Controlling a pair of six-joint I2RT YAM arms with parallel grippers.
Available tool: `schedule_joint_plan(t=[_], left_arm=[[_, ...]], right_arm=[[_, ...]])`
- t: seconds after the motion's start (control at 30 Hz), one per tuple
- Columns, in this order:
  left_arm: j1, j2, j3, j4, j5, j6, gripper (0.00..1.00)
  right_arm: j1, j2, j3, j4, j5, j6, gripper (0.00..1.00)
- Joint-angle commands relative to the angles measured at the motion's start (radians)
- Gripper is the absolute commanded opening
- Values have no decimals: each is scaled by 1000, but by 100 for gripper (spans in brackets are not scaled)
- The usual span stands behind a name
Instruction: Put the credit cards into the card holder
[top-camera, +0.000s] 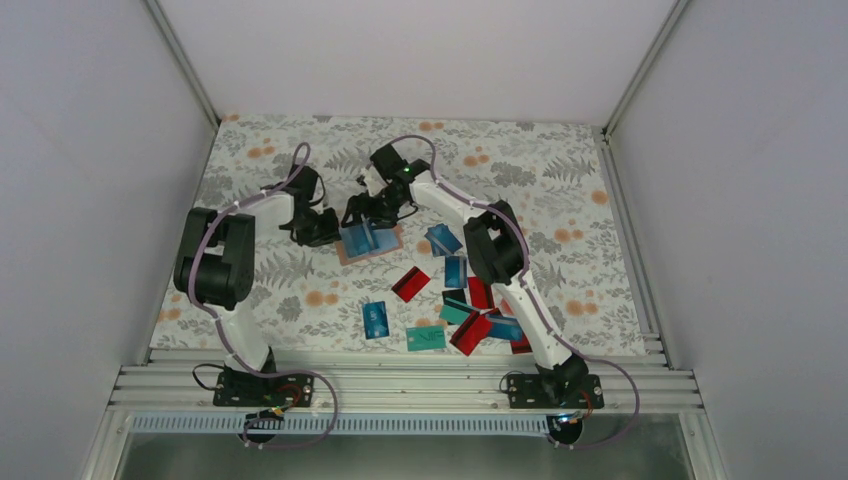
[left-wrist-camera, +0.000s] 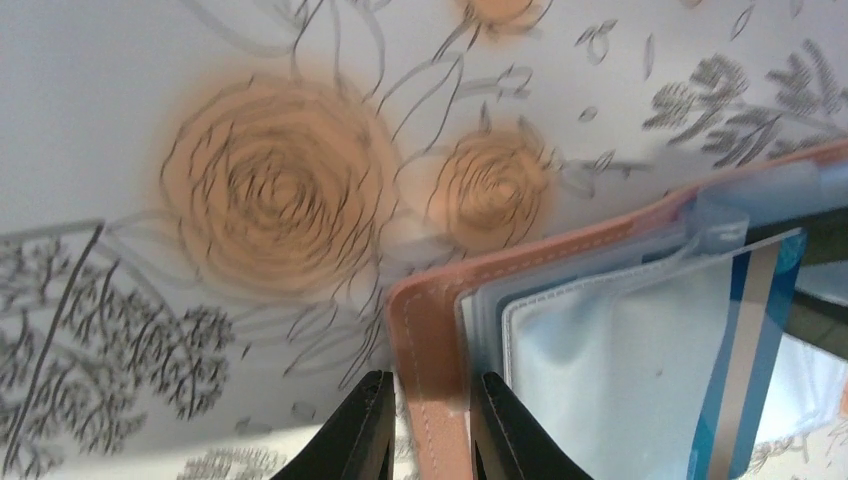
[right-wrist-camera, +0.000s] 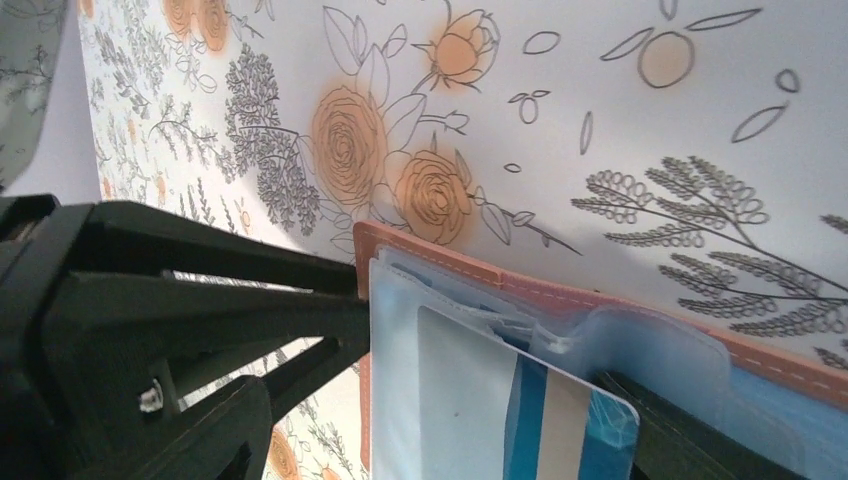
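at mid table (top-camera: 560, 180): seating a card in the open card holder (top-camera: 372, 243)
left gripper (left-wrist-camera: 432, 380) is at the holder's tan edge; right gripper (top-camera: 362, 215) is open at a blue card (right-wrist-camera: 560, 420) partly inside a clear sleeve (right-wrist-camera: 640, 345). next, likely: push home, release, fetch loose credit cards (top-camera: 376, 319).

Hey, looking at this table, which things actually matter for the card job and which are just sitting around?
Part of the job: card holder, with the left gripper at its edge; blue striped card at its clear pockets; right gripper; loose credit cards.

Just there: floral table cover; metal rail.
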Motion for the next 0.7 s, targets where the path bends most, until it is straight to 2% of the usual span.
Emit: schedule_joint_plan(t=[0.0,0.17,0.33,0.67], left_arm=[[1,-20,-60,-92,-59,-20,21],[1,-40,-86,-86,-55,-19,21],[1,-66,-112,-85,-67,-19,21],[4,-70,-158,-33,-20,-8,21]], right_arm=[[34,30,-54,-23,38,58,81],[30,8,-69,-51,96,69,86],[30,-25,-74,-88,173,73,94],[56,-80,-156,-80,180,107,94]])
